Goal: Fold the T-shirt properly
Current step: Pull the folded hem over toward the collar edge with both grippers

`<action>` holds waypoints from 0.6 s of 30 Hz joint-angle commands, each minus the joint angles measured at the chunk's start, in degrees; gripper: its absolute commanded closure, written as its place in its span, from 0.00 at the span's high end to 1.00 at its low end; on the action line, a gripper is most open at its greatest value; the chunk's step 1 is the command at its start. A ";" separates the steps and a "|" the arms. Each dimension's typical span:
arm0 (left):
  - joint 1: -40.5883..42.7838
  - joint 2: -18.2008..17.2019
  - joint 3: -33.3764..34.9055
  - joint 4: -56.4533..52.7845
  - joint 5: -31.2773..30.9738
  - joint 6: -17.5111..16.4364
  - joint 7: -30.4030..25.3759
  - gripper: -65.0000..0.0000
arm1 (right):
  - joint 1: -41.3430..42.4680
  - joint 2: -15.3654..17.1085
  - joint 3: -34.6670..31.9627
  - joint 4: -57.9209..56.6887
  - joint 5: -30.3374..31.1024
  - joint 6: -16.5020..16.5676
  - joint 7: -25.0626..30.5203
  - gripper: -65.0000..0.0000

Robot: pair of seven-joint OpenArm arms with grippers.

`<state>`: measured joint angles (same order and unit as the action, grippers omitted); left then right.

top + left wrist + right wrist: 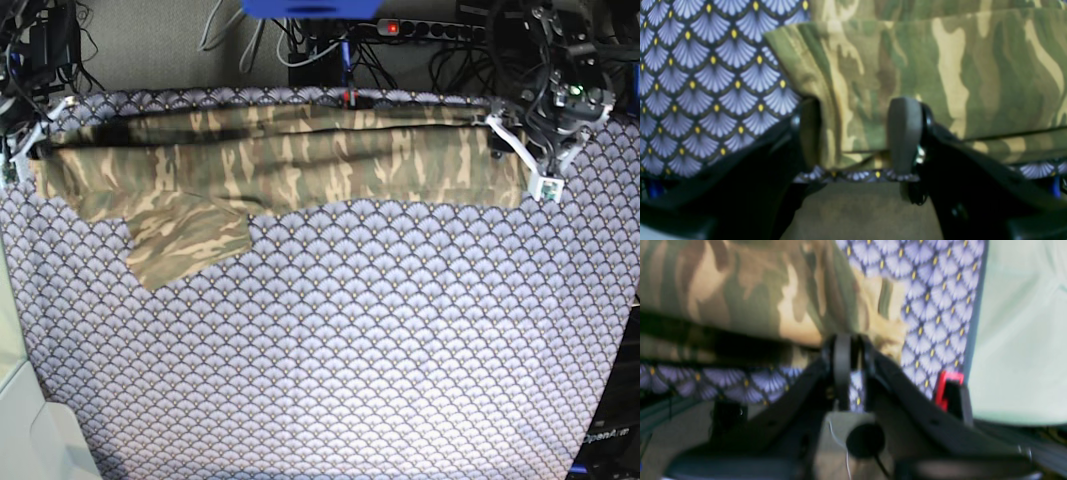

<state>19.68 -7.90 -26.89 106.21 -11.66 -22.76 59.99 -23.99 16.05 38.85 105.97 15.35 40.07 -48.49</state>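
I saw the table covered by a purple-grey fan-scale cloth (350, 340), with cables and a power strip (430, 27) on the floor behind its far edge. The T-shirt (290, 160) lay folded as a long band along the far edge, one sleeve pointing toward the middle near the left side. The left gripper (857, 133) stood with jaws apart around the shirt's hem at the far right corner; the right gripper (853, 350) at the far left corner was blurred, its jaws nearly together, and I could not tell if it pinched cloth.
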 commanded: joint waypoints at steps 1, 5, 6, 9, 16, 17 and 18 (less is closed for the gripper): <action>-0.21 -0.58 -0.23 0.91 -0.25 -0.14 -0.78 0.50 | 0.12 1.13 0.67 0.71 0.43 -0.07 0.71 0.21; -0.21 -0.93 -0.23 0.38 -0.25 -0.14 -0.78 0.50 | 0.03 1.22 0.67 0.71 0.34 -0.07 0.53 0.34; -0.21 -0.93 -0.31 0.38 -0.25 -0.14 -0.78 0.50 | 0.03 1.22 1.19 0.71 0.34 -0.07 0.27 0.36; -0.21 -0.93 -0.58 0.38 -0.25 -0.14 -0.78 0.50 | 0.21 0.96 4.80 0.71 0.34 -0.07 0.36 0.37; -0.39 -1.02 -0.49 0.38 -0.25 -0.14 -0.78 0.50 | 0.65 1.22 8.67 0.97 0.43 -0.07 0.36 0.37; -0.39 -1.02 -0.40 0.38 -0.25 -0.14 -0.78 0.50 | 0.65 1.31 8.67 1.24 0.51 -0.07 0.36 0.37; -0.39 -1.02 -0.40 0.38 -0.25 -0.14 -0.78 0.50 | 1.17 1.31 8.49 1.67 0.51 -0.07 0.36 0.37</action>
<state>19.59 -8.40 -27.22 105.78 -11.64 -22.76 59.99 -23.27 16.16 46.94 106.34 15.38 40.05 -49.17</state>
